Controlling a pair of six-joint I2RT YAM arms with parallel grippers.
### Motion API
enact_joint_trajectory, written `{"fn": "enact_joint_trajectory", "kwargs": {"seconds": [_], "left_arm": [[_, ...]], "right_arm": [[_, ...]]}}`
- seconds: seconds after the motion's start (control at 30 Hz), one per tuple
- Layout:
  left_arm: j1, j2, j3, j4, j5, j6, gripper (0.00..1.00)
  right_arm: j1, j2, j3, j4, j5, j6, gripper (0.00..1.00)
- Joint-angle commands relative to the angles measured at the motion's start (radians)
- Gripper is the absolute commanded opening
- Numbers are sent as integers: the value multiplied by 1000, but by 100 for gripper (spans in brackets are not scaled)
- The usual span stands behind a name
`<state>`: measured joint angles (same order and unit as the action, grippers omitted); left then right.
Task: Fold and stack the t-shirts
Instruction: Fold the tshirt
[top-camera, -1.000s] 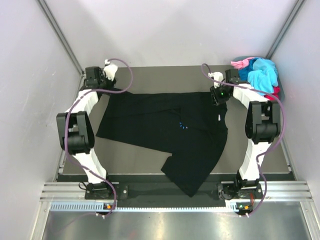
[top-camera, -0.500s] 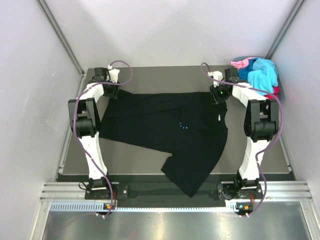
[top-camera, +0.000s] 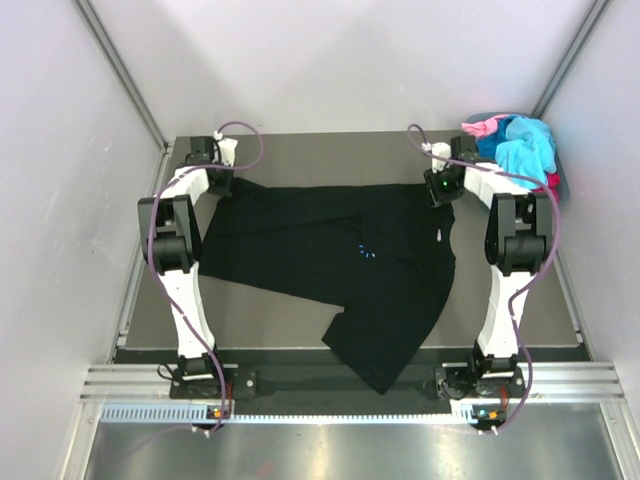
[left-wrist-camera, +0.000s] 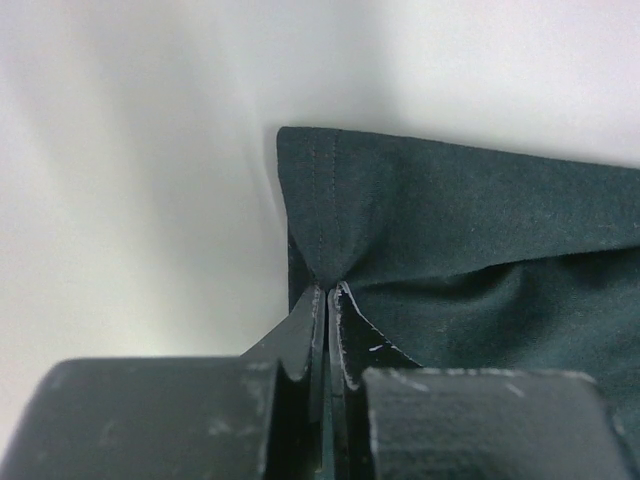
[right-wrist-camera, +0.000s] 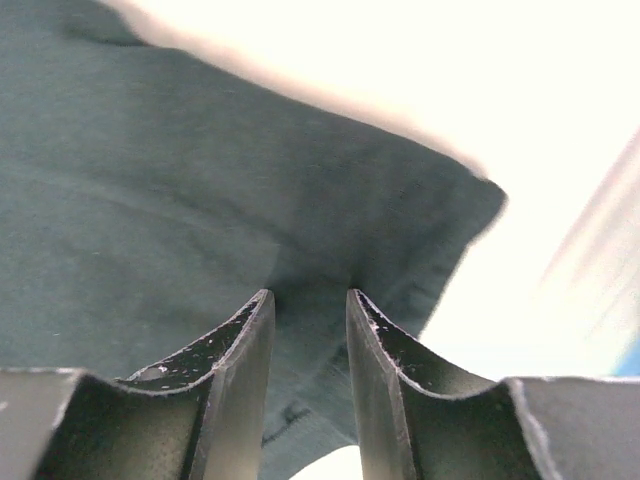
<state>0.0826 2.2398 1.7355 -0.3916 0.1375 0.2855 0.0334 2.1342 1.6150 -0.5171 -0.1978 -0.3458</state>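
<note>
A black t-shirt (top-camera: 340, 250) lies spread across the table, one part trailing toward the near edge. My left gripper (top-camera: 222, 183) is at the shirt's far left corner. In the left wrist view the left gripper (left-wrist-camera: 327, 290) is shut on the hemmed corner of the t-shirt (left-wrist-camera: 450, 220), and the cloth puckers at the tips. My right gripper (top-camera: 440, 190) is at the far right corner. In the right wrist view the right gripper (right-wrist-camera: 308, 295) has its jaws apart, with the t-shirt (right-wrist-camera: 200, 180) lying between and under the fingers (right-wrist-camera: 240, 340).
A heap of pink, blue and red clothes (top-camera: 515, 145) sits at the back right corner. White walls close in the table on the left, back and right. Bare grey table (top-camera: 260, 315) shows near the front left.
The left arm came down to the shirt's far left corner and its jaws closed on the cloth. The right gripper's jaws have widened slightly at the far right corner.
</note>
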Motion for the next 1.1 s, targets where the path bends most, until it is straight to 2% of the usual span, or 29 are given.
{"fn": "enact_joint_trajectory", "kwargs": {"seconds": [0.0,0.2,0.53,0.6,0.63,0.67,0.7,0.93,1.07], "left_arm": [[-1,26,7,68,11,-35,0],[-1,27,-7,96,16,-60,0],[0,43,4,102,7,-83,0],[0,44,6,99,4,-86,0],[0,44,7,99,2,-85,0],[3,44,7,94,-1,-88,0],[3,44,7,92,-3,-92,0],[22,53,19,102,-18,-117,0],[23,104,108,94,-10,-121,0]], "right_arm": [[-26,-5,59,17,46,39,36],[-63,4,82,22,32,56,37],[-69,143,212,-52,14,57,38],[-73,183,293,-113,-17,57,32],[-76,229,328,-139,-41,57,19],[-78,249,395,-190,-54,59,12],[-79,280,419,-205,-64,62,1],[-79,322,526,-190,-51,80,0],[-79,355,605,-159,-38,91,0]]}}
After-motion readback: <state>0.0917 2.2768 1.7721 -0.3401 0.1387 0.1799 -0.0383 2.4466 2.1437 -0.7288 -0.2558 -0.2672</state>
